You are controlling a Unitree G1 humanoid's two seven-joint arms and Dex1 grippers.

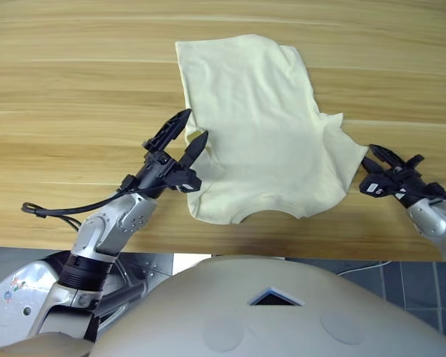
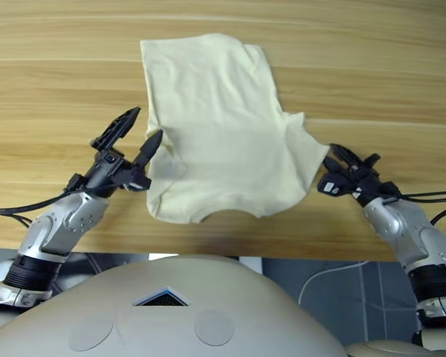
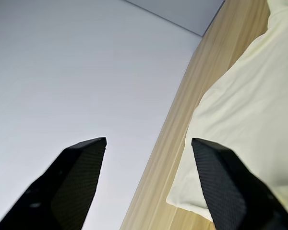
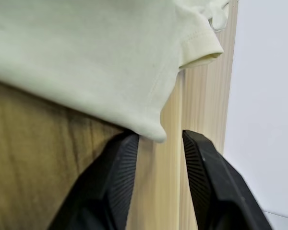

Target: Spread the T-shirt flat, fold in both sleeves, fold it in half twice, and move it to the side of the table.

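Right now the T-shirt [image 1: 260, 126] lies on the counter [image 1: 74, 89], neck at 6 o'clock. Both are spread: left pincer [image 3: 149, 141] at its 9 o'clock edge, right pincer [image 4: 159, 136] at the 4 o'clock sleeve tip. Pinching too little cloth could let the sleeve slip and bunch up

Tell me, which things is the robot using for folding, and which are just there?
For the job: the pale yellow fabric T-shirt; the black two-finger left gripper; the black two-finger right gripper.
Just there: the light wooden table underneath.
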